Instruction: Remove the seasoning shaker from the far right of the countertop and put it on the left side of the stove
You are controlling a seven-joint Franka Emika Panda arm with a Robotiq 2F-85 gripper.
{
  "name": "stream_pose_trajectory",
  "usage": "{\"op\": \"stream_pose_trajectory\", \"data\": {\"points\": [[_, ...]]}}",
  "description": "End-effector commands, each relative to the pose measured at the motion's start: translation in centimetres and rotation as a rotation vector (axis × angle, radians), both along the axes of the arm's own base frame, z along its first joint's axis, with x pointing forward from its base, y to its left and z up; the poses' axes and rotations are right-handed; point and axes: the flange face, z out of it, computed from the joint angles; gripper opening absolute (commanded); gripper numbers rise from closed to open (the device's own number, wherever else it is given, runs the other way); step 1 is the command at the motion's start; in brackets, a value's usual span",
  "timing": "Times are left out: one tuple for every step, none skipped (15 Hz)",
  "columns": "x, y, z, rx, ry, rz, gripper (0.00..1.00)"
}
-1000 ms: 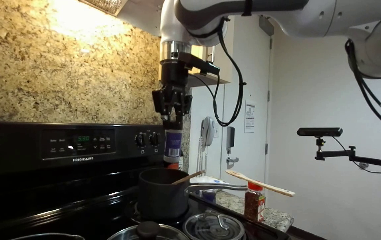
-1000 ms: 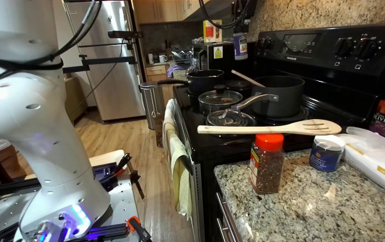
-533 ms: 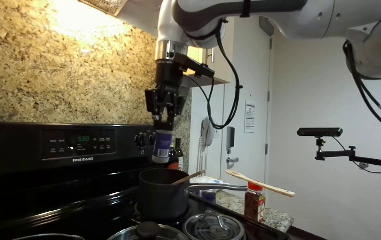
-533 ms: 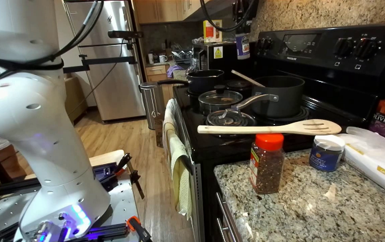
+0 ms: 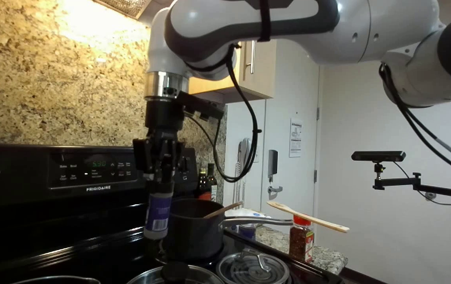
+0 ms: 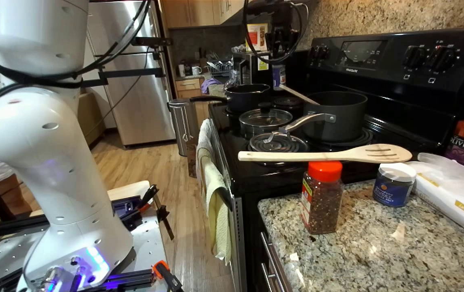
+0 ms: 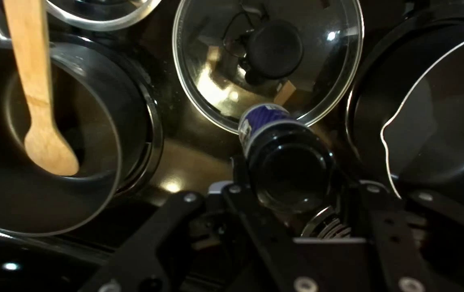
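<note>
The seasoning shaker, a small jar with a blue-purple label and dark cap, hangs slightly tilted in both exterior views. My gripper is shut on its dark cap; it shows dimly in an exterior view. In the wrist view the shaker sits between the fingers, its cap toward the camera. The stove has a black back panel and dark cooktop, also in an exterior view. The shaker is in the air over the rear of the cooktop, beside the black pot.
The black pot holds a wooden spoon. A glass-lidded pan and a black saucepan stand on other burners. A coil burner lies behind. The counter holds a red-capped bottle and a white-lidded blue jar.
The gripper and held shaker have moved left and down in an exterior view, from above the pot to beside it. In both exterior views the shaker is lower.
</note>
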Motion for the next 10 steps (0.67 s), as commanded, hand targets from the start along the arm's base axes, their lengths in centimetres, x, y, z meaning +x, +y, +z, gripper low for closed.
{"op": "stream_pose_trajectory", "data": {"points": [[2.4, 1.4, -0.9, -0.002, -0.026, 0.064, 0.24], [2.9, 1.7, -1.0, 0.005, -0.027, 0.073, 0.24], [3.1, 1.9, -1.0, 0.010, -0.027, 0.077, 0.24], [2.1, 1.7, -1.7, 0.007, -0.007, 0.041, 0.49], [2.5, 1.8, -1.7, 0.010, -0.013, 0.046, 0.49], [2.7, 1.9, -1.7, 0.012, -0.017, 0.048, 0.49], [2.8, 1.9, -1.6, 0.013, -0.020, 0.049, 0.49], [2.9, 1.9, -1.6, 0.014, -0.022, 0.049, 0.24], [3.1, 1.8, -1.7, 0.019, -0.022, 0.056, 0.24], [3.6, 1.9, -2.0, 0.016, -0.032, 0.061, 0.24]]}}
